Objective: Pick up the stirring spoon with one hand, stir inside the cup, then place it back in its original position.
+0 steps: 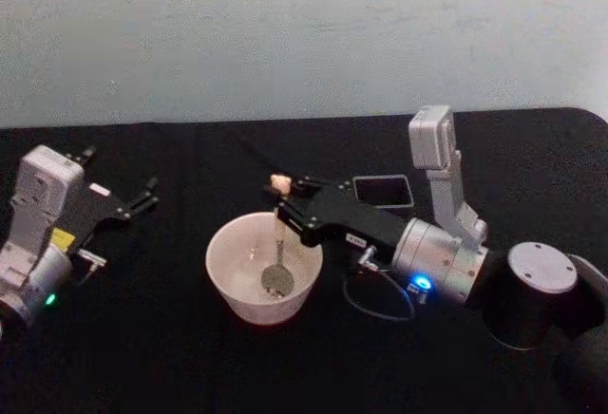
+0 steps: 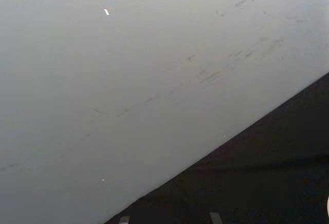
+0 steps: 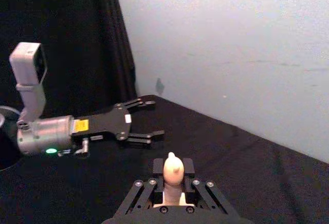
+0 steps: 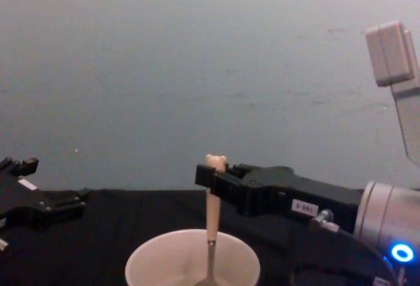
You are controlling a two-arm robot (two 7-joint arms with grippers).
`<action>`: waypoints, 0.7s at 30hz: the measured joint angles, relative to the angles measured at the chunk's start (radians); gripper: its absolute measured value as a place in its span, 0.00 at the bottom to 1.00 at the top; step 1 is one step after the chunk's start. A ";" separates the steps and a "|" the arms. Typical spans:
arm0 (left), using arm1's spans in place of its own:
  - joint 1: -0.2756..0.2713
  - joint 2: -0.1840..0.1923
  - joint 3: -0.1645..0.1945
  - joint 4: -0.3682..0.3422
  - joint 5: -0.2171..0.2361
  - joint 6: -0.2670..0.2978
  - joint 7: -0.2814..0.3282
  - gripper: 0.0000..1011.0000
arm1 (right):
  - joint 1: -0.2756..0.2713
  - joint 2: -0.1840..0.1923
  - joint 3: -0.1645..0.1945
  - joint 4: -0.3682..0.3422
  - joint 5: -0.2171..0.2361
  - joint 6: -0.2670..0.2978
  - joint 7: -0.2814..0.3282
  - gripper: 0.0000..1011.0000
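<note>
At far left, your left gripper (image 1: 150,194) is resting with its fingers apart. In the centre, the cup (image 1: 255,305) is holding the stirring spoon (image 1: 277,254) upright, and your right gripper (image 1: 285,207) is clamping its handle. The head view is showing you the metal bowl low inside the cup, while the chest view is showing the bear head above the fingers.

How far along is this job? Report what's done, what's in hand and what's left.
Done: the pickup. The right hand is shut on the stirring spoon, handle upright. In hand: the stir, with the spoon's metal bowl low inside the cup. Left: lift the spoon out and set it back in its place. The left hand rests open off to the left, idle.
</note>
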State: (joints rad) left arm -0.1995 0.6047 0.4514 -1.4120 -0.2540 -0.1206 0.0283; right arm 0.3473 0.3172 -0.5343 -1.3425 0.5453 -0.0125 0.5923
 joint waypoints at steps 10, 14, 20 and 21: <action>0.000 0.000 0.000 0.000 0.000 0.000 0.000 0.99 | 0.038 -0.032 -0.041 0.034 -0.005 -0.007 0.015 0.21; 0.000 0.000 0.000 0.000 0.000 0.000 0.000 0.99 | 0.068 -0.053 -0.055 0.074 -0.020 -0.013 0.016 0.21; 0.000 0.000 0.000 0.000 0.000 0.000 0.000 0.99 | 0.116 -0.090 -0.061 0.152 -0.042 -0.030 0.004 0.21; 0.000 0.000 0.000 0.000 0.000 0.000 0.000 0.99 | 0.121 -0.094 -0.059 0.158 -0.043 -0.032 0.001 0.21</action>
State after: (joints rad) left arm -0.1995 0.6047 0.4514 -1.4119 -0.2539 -0.1205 0.0283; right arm 0.4683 0.2232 -0.5932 -1.1842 0.5021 -0.0444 0.5937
